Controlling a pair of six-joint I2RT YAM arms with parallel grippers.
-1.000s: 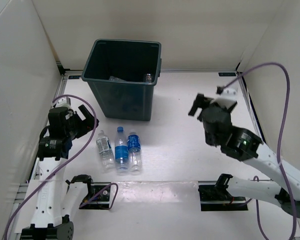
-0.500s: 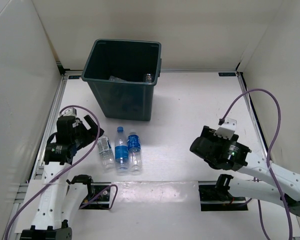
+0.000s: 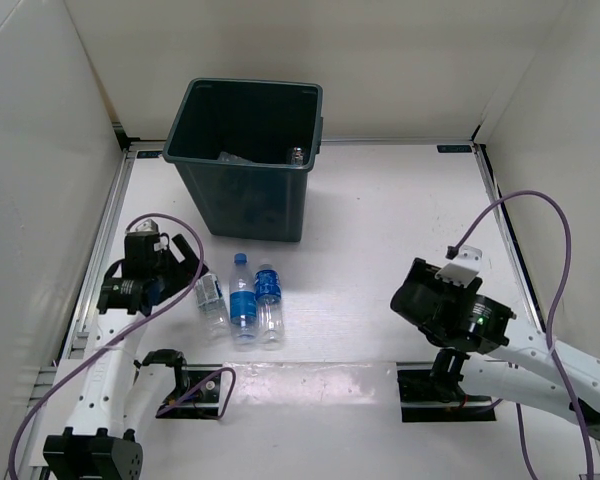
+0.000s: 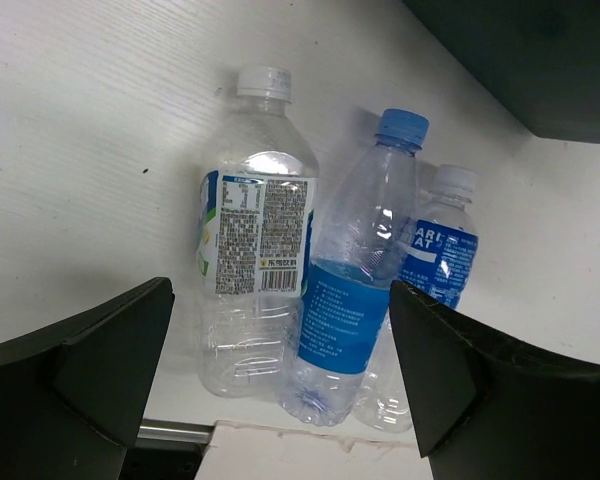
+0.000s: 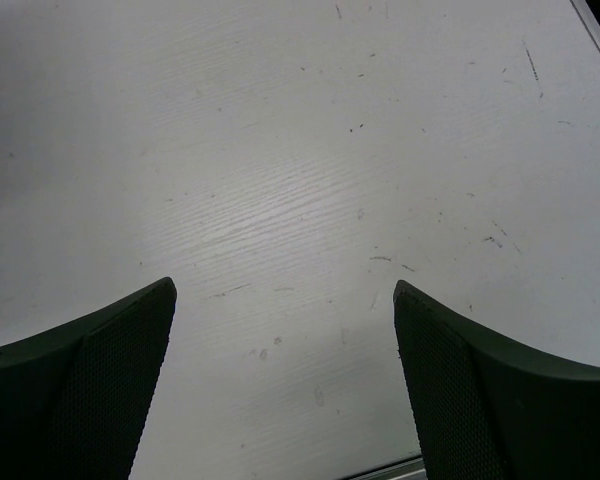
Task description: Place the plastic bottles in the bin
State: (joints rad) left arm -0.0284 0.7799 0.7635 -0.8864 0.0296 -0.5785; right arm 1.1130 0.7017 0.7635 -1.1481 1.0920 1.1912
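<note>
1. Three plastic water bottles lie side by side on the white counter point(image 3: 380, 220), just in front of the dark green bin point(image 3: 250, 205), their caps pointing toward it.
2. The left bottle point(image 4: 252, 250) has a white cap and a label with a block of small print. It touches the middle bottle point(image 4: 352, 300), which has a blue cap and a blue label.
3. The right bottle point(image 4: 438, 255) also has a white cap and a blue label. In the left wrist view it is partly hidden behind the middle one.
4. The bin stands upright toward the far left of the counter. Inside it are two more clear bottles, one point(image 3: 230, 158) near the left of the bin's floor and one point(image 3: 296, 154) against the right wall.
5. The left claw point(image 4: 280, 295) is spread wide and holds nothing. It hovers well above the counter at the left end of the row, and its two fingers point(image 4: 110, 360) frame all three bottles in the wrist view.
6. The right claw point(image 5: 285, 300) is also fully spread and empty. It points down at bare counter on the right side, well apart from the bottles and the bin.
</note>
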